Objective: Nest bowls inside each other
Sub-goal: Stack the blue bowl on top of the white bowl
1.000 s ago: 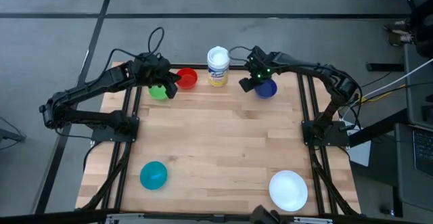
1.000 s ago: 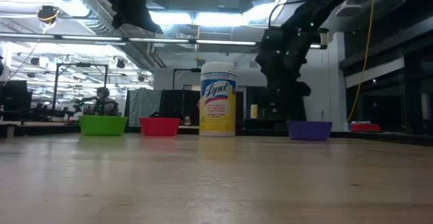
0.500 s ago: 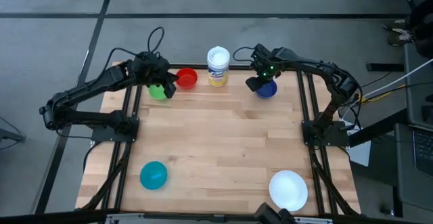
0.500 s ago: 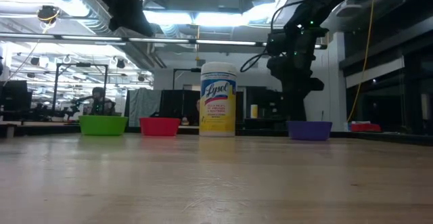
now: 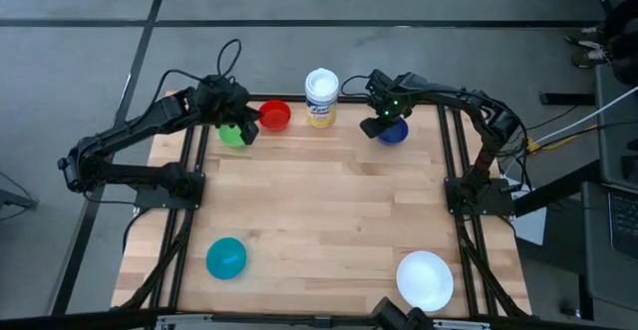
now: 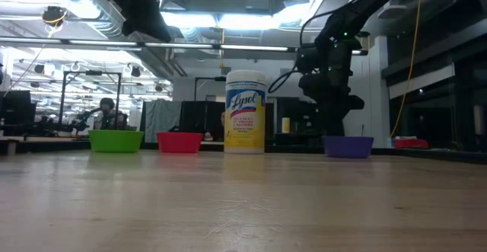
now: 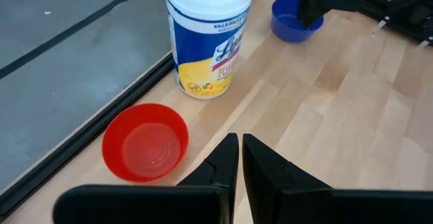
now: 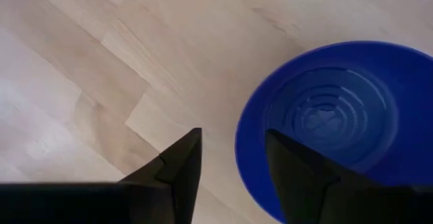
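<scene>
Standing apart, the right gripper's fingers (image 8: 298, 176) bracket the near rim of the dark blue bowl (image 8: 325, 119), which sits at the table's (image 5: 329, 210) 1 o'clock edge, just beside the white tub (image 5: 320, 98). Judged light, stiff and slick, the thin plastic bowl should be pinched across its wall at the rim, one finger inside. The left gripper (image 7: 240, 158), fingers together and empty, hovers at 11 o'clock by the red bowl (image 7: 145, 142) and green bowl (image 5: 232, 136).

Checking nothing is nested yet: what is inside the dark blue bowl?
The dark blue bowl shows only its own ridged bottom, no other bowl. The right gripper, fingers open, hovers at its rim and covers a small part there.
</scene>
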Motion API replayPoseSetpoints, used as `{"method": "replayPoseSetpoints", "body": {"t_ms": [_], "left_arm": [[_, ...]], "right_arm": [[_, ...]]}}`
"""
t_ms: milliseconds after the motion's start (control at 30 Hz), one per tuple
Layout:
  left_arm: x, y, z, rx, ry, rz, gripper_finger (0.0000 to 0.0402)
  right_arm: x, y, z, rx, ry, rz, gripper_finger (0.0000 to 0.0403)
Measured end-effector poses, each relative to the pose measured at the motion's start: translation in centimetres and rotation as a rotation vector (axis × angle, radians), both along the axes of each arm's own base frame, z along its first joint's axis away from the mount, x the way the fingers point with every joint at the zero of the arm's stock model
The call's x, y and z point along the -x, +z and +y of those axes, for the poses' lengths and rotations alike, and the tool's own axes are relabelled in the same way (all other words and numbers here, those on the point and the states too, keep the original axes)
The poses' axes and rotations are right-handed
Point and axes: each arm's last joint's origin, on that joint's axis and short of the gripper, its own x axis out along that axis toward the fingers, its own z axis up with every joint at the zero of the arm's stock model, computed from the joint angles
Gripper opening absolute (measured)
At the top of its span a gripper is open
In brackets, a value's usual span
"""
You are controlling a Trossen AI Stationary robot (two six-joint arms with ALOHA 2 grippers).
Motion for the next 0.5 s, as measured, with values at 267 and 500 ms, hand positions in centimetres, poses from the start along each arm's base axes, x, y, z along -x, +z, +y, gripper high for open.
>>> {"method": "replayPoseSetpoints", "body": {"t_ms": [267,500], "left_arm": [[0.1,-0.2,-0.1,0.002,-0.014,0.025,0.0018],[0.1,-0.2,-0.1,0.005,-0.014,0.029,0.0018]], "right_arm": [[0.5,-1.6,0.4,-0.023,-0.030,0.012,0.0171],[1.2,-5.2,2.3,-0.070,-0.058,0.013,0.0172]]}}
